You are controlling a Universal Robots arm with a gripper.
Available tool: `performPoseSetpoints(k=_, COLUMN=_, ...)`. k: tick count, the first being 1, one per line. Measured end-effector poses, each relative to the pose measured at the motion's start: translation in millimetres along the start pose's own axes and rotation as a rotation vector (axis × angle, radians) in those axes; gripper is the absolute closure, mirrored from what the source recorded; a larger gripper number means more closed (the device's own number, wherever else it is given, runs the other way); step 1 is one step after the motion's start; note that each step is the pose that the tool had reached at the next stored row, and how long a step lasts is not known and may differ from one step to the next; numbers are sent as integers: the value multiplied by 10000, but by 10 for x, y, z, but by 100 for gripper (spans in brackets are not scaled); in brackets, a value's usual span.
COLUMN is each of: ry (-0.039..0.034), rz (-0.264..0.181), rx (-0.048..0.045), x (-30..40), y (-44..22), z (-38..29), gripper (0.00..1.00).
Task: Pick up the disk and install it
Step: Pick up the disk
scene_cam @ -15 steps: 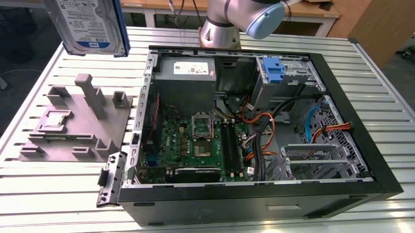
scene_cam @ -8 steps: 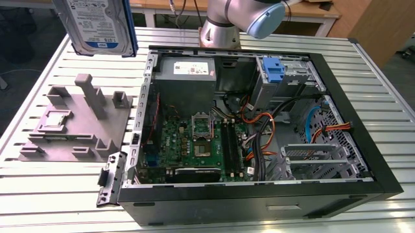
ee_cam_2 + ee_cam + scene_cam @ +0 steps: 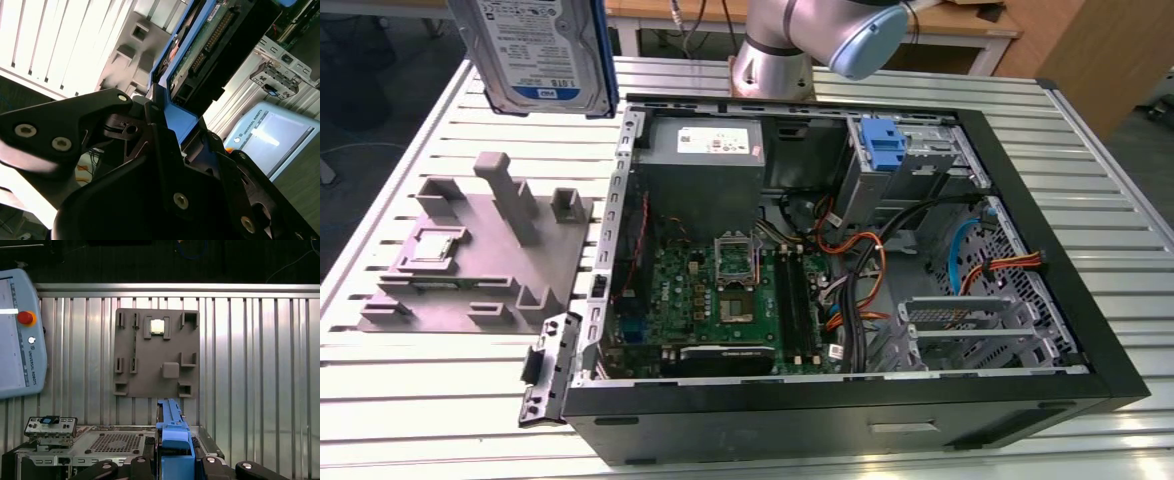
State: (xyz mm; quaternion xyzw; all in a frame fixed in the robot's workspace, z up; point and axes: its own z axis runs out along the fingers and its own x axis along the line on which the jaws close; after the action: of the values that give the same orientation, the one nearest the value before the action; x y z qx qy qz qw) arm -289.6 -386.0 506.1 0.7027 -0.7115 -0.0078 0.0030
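Disk (image 3: pixel 540 50) hangs upright in the air in the exterior view, label side showing, above the slatted table (image 3: pixel 400 400) and toward the exterior view's left of the open computer case (image 3: pixel 854 405); the grey fixture plate (image 3: pixel 467 265) lies below it. In the second wrist view the gripper (image 3: pixel 167 115) has its black fingers (image 3: pixel 90 120) pinching the disk's blue carrier frame (image 3: pixel 182 122), the drive's body reaching out beyond the fingertips. In the first wrist view the blue frame stands edge-on between the fingers, with the grey fixture plate and its small silver chip (image 3: pixel 157 326) well beyond the fingertips
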Motion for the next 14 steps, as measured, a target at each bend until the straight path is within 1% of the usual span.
performPoseSetpoints(k=3, ry=0, rz=0, rx=0, x=0, y=-46, z=-1, gripper=64)
performPoseSetpoints(k=5, ry=0, rz=-1, rx=-1, x=-1, y=-65, z=-1, gripper=64)
performPoseSetpoints(k=14, ry=0, rz=-1, rx=-1, x=-1, y=-83, z=-1, gripper=64)
